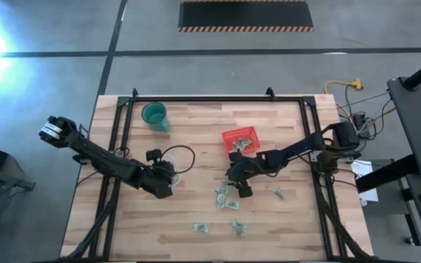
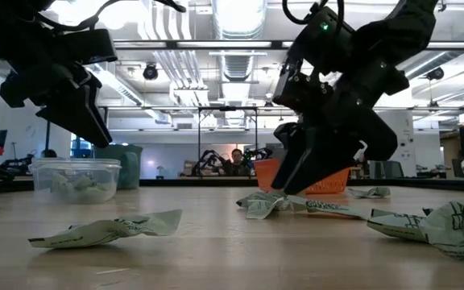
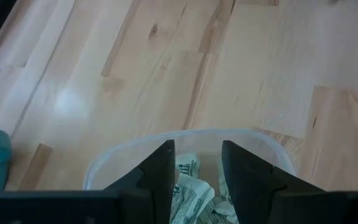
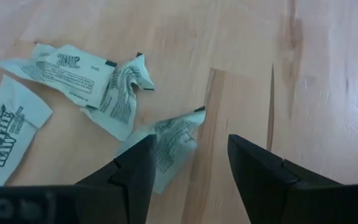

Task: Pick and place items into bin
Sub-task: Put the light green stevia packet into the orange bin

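Observation:
Several pale green and white packets lie flat on the wooden table: a cluster (image 1: 224, 196) below the red basket (image 1: 240, 140), one (image 1: 278, 193) to its right, two (image 1: 200, 228) near the near edge. At least one packet lies in the basket. My right gripper (image 4: 191, 149) is open and low over the cluster (image 4: 92, 81), with a crumpled packet (image 4: 169, 140) showing between its fingers. In the low view its tips (image 2: 292, 187) stand just above the table. My left gripper (image 3: 197, 162) is open above a clear plastic tub (image 3: 185, 133) that holds more packets.
A teal round cup (image 1: 154, 115) stands near the far left of the table. The clear tub (image 2: 75, 176) sits left of centre, under the left arm. A black frame (image 1: 123, 131) runs along the table's edges. Bare wood lies between the tub and the packet cluster.

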